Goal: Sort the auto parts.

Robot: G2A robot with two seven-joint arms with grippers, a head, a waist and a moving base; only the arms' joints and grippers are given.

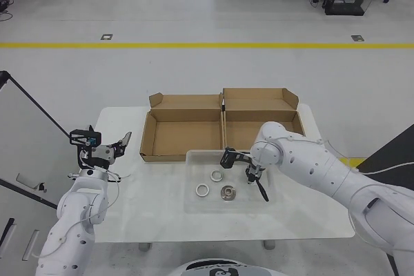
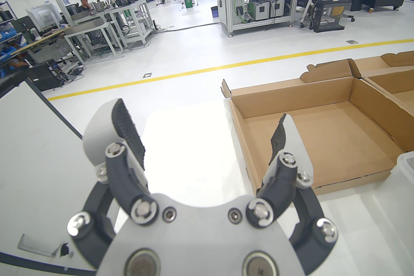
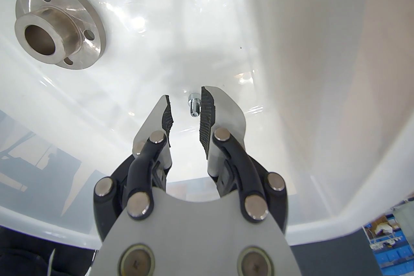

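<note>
The white table [image 1: 124, 221] is occupied at its far side by an open cardboard box [image 1: 181, 138] and a second box [image 1: 259, 134], side by side. Just before them a clear plastic bin [image 1: 193, 205] is set, in which a steel flange [image 3: 59, 38], a ring [image 1: 202, 190], a second ring [image 1: 216, 176] and a small bolt [image 3: 193, 105] are held. The bolt is straddled, unclamped, by the parted fingers of the right gripper [image 3: 185, 96]. The left gripper [image 2: 201, 110] is held spread wide over the table's left part.

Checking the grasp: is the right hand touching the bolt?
Cannot tell. Right wrist view: bolt lies inside the right hand, close beside one pad; gap unclear.
</note>
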